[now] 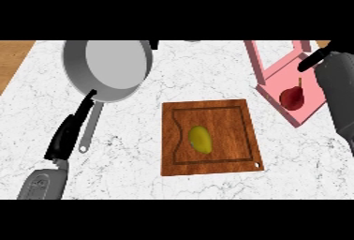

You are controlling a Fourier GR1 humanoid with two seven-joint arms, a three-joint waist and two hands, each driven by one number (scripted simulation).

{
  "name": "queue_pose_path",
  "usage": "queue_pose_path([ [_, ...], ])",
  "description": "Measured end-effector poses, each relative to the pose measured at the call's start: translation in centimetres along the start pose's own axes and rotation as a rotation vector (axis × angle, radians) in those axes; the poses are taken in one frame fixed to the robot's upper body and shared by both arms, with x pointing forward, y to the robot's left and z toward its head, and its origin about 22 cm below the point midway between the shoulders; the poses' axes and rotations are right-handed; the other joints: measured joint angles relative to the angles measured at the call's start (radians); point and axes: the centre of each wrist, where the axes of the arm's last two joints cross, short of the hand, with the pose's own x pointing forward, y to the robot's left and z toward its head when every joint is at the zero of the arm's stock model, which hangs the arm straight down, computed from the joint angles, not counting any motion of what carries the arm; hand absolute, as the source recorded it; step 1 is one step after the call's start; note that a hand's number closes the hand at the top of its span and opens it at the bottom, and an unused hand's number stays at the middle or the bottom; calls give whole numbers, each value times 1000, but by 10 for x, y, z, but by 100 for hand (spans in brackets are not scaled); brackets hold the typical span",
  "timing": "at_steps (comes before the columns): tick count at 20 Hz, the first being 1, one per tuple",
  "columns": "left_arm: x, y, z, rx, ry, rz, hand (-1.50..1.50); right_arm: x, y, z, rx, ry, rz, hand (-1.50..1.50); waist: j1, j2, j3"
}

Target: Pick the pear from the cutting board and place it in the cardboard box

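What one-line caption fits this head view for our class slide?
A red pear lies in the pink box beside the right hand, while a yellow fruit sits on the cutting board.

Red pear (293, 97) lies in the pink box (309, 105), cutting board (235, 140) apart.

1. One cutting board (211, 137), brown wood, just right of the counter's centre.
2. One yellow-green fruit (200, 139) on that board, left of the board's middle.
3. One red pear (293, 97), with a stem, inside the box at 2 o'clock from the board.
4. One pink box (271, 59), open, at the counter's 2 o'clock edge.
5. One grey frying pan (108, 68) at 10 o'clock, its handle running towards 7 o'clock.
6. One white marble counter (131, 145) bearing all of these.
7. Two hands: the left hand (68, 133) at 8 o'clock over the pan's handle, the right hand (314, 59) at 2 o'clock by the box.
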Motion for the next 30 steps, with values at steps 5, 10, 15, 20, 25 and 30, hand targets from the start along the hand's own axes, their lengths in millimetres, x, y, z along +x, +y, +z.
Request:
queue_pose_path([
  [5,0,3,0,-2,-5,-3,0,-9,5,-2,-117,-98,-243,-150,7,3,1],
  [10,0,-3,1,-9,-8,3,0,-14,2,-3,-204,-146,-505,-150,6,1,1],
  [15,-1,-3,2,1,-3,-8,0,-34,8,-12,-254,-108,-721,-150,0,-1,1],
  [20,-2,-2,5,5,3,-5,0,-63,15,-23,-362,-101,-874,-150,-9,-4,1],
  [25,-3,-1,4,7,19,3,0,-109,25,-34,-452,-111,-952,-150,-15,-6,0],
  [30,-5,7,7,15,19,-1,0,-159,35,-32,-536,-109,-995,-150,-19,-7,-1],
])
